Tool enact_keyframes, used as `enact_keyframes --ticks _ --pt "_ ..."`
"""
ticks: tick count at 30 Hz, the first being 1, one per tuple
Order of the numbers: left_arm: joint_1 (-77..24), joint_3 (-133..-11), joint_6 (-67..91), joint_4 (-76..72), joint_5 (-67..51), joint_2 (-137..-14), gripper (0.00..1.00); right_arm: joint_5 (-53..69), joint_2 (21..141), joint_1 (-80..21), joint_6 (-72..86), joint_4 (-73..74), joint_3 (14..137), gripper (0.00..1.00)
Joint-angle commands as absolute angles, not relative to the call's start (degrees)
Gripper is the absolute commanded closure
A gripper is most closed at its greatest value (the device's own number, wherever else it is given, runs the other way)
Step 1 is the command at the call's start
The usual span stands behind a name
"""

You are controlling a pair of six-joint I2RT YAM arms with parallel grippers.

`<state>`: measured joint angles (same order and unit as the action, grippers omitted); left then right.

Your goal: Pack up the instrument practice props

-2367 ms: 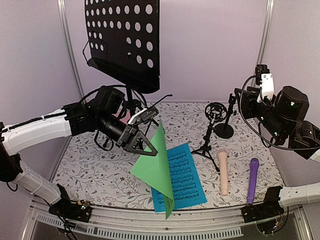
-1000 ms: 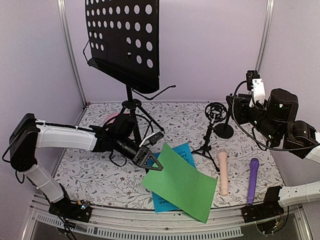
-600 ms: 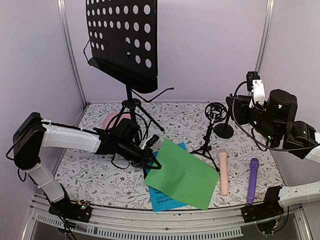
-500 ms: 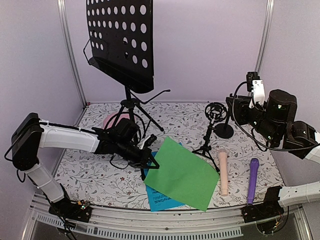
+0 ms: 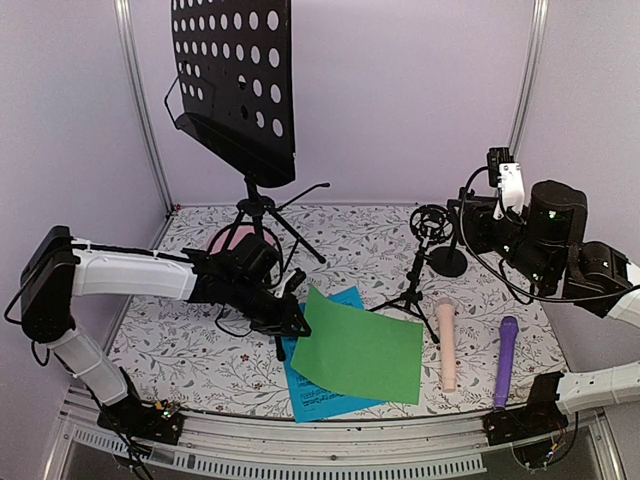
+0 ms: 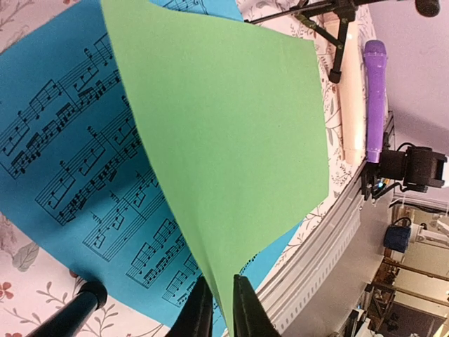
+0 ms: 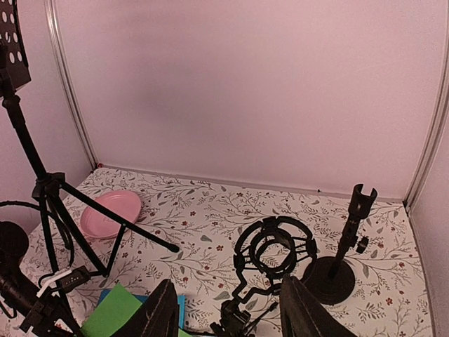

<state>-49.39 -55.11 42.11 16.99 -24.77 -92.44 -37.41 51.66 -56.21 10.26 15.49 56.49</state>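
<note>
While my left claw [image 6: 223, 298] is opening slightly to let go of one edge of the green sheet [image 6: 217, 126], that paper fans out ahead of it, over the blue sheet music [image 6: 70, 161] just below. Beige microphone [image 6: 351, 105] and purple microphone [image 6: 374, 91] lie beyond, side by side. My right claw [image 7: 228, 288] hangs raised, half open, holding nothing; shock-mount mic stand [image 7: 272, 247] just ahead, round-base mic stand [image 7: 337, 270] ahead to its right.

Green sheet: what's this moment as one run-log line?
left pincer opening to release green sheet | sheet over blue sheet music | right pincer open, holding nothing
</note>
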Motion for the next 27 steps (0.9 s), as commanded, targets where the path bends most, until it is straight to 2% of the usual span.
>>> enact_keyframes --ticks 1,6,11,21,25,27 --pt "-49.9 -56.6 42.9 21.1 -21.5 -89.2 0.79 -36.3 51.9 -56.2 11.8 15.8 56.1 0.5" --pt "-50.1 -56.5 43.3 22.0 -21.4 -87.5 0.52 -35.9 52.2 -56.2 12.6 15.8 56.1 0.5" --pt "-50.6 -57.4 43.6 24.4 -20.5 -84.3 0.34 -35.6 52.7 -56.2 12.7 15.6 56.0 0.5" --pt "-50.9 -59.5 39.6 33.3 -19.1 -76.5 0.14 -32.9 55.3 -56.2 11.1 11.7 56.0 0.5" --pt "-50.9 -59.4 37.1 36.2 -17.8 -72.7 0.13 -27.7 57.3 -56.2 7.8 8.0 56.4 0.5" --pt "-50.8 -59.3 37.3 38.5 -13.5 -70.1 0.13 -23.5 58.6 -56.2 5.3 6.2 56.8 0.5"
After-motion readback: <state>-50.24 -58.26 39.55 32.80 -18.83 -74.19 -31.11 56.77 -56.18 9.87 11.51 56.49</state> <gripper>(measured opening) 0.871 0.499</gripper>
